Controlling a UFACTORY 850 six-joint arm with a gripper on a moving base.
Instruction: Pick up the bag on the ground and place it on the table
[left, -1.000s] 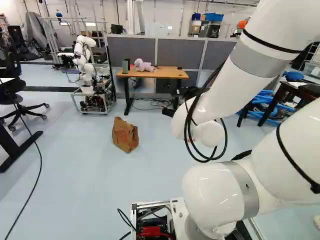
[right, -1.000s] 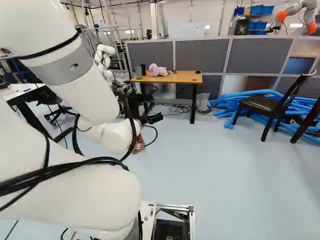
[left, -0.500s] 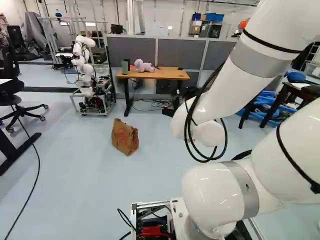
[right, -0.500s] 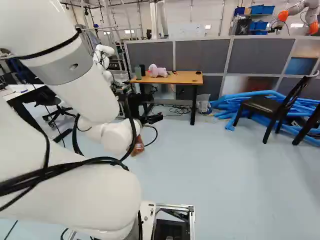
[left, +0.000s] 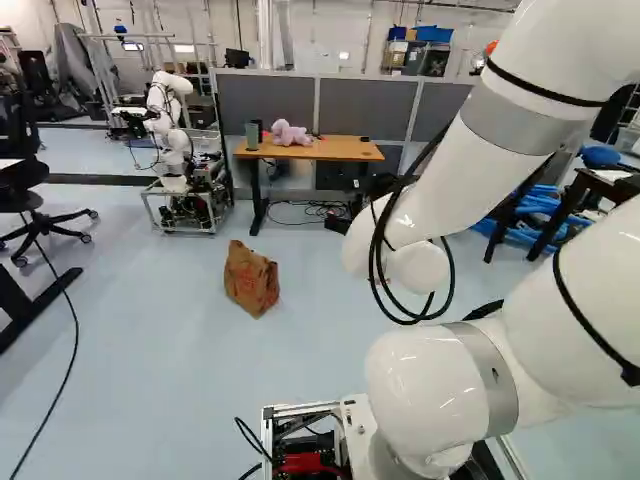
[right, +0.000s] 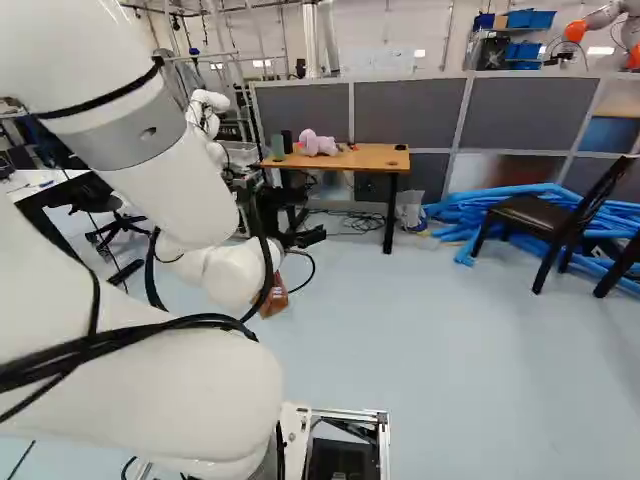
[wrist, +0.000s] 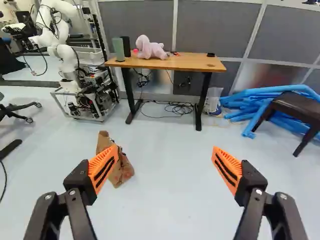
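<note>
For the pickup, the base (left: 310, 408) is best driven in slowly and turned until the brown paper bag (left: 252, 280) is lined up between the orange pads (wrist: 228, 170). It's sat on the floor (left: 180, 380) well ahead, off to one side of the grasp line and short of the worktop (wrist: 190, 61). The crumpled top (wrist: 104, 138) should be straddled from above, then squeezed gently (paper gets torn easily). As for the pincer (wrist: 164, 160), it's spread wide, nothing is held, and no contact can be seen.
</note>
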